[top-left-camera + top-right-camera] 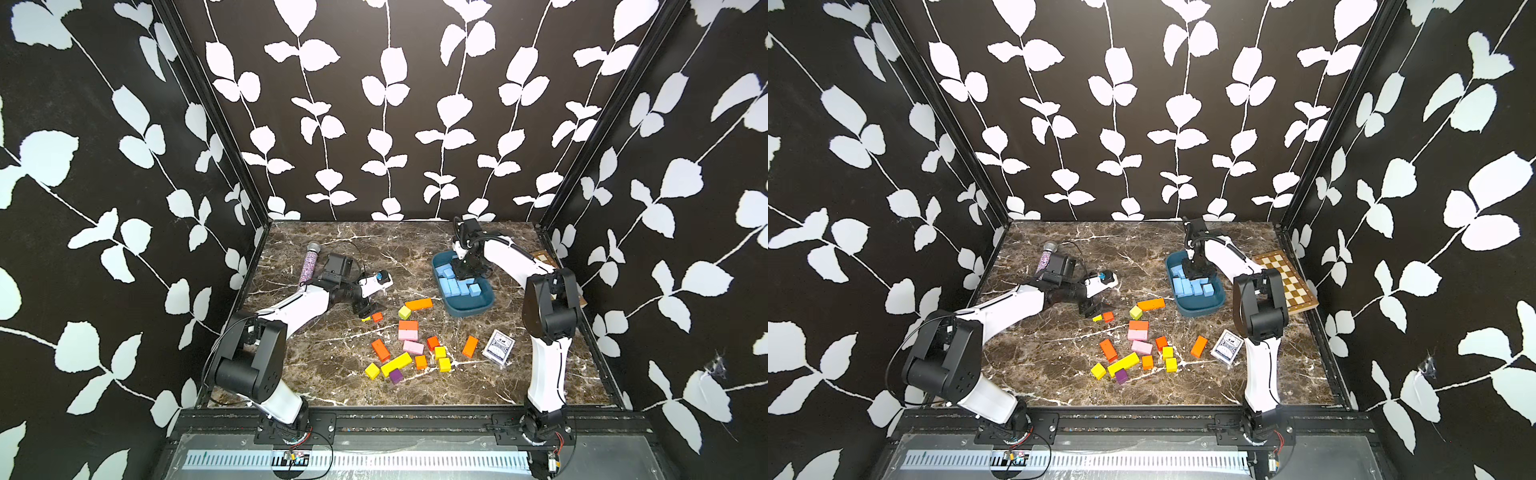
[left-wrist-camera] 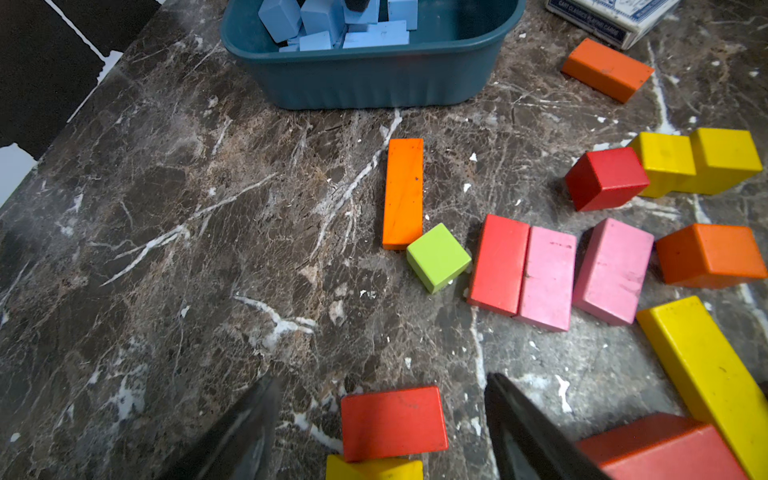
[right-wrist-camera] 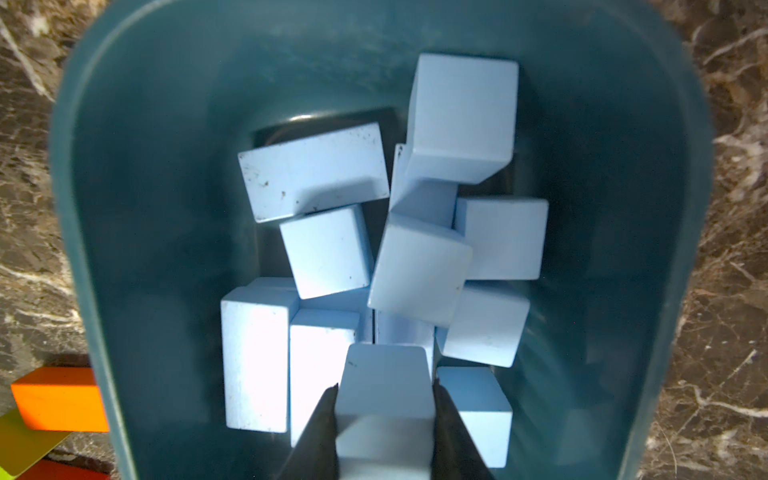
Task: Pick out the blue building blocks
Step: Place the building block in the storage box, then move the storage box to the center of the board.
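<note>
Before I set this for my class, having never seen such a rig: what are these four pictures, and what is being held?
Two robot arms, each ending in a two-fingered gripper, work at a marble table. Two pictures look down from two overhead cameras; the other two come from cameras on the wrists. A teal tray holds the blue building blocks; loose coloured blocks, a card pack, a chessboard and a microphone lie around. The right gripper is opening around a blue block over the tray. The left gripper is open and empty, by a red block.
</note>
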`<state>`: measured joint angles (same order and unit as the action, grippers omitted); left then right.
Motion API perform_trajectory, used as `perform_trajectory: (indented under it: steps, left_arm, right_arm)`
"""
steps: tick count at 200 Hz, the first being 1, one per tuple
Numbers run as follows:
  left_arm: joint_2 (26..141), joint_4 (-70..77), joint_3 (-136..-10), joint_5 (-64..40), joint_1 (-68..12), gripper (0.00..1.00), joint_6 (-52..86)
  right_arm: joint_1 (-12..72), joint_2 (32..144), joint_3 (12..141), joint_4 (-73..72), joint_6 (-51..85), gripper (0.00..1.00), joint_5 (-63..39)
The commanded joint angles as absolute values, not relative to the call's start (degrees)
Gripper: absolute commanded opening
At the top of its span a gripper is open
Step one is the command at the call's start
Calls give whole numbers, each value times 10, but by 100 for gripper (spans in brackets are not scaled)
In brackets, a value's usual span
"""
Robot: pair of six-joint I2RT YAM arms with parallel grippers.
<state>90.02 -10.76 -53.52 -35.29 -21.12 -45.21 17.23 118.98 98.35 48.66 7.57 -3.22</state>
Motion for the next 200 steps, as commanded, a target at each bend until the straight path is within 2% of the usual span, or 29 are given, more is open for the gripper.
perform_trajectory:
  steps: [1,62,112,148,200]
  left_arm:
    - [900,-110,-548,-357,-213,79,-458]
    - [902,-110,-549,-359,-214,79,-455]
    - [903,-112,-554,-359,-213,79,-454]
    - [903,-113,-554,-358,-213,79,-455]
    - [904,-117,-555,-359,-214,79,-456]
  right_arm:
    - [173,1194,993,492,84,35,-19]
    - [168,1143,996,501,85,51,0]
    - [96,1093,931,453,147,61,-53]
    - [66,1089,880,424,178,63,-142]
    - [65,1067,817,394,197,63,-192]
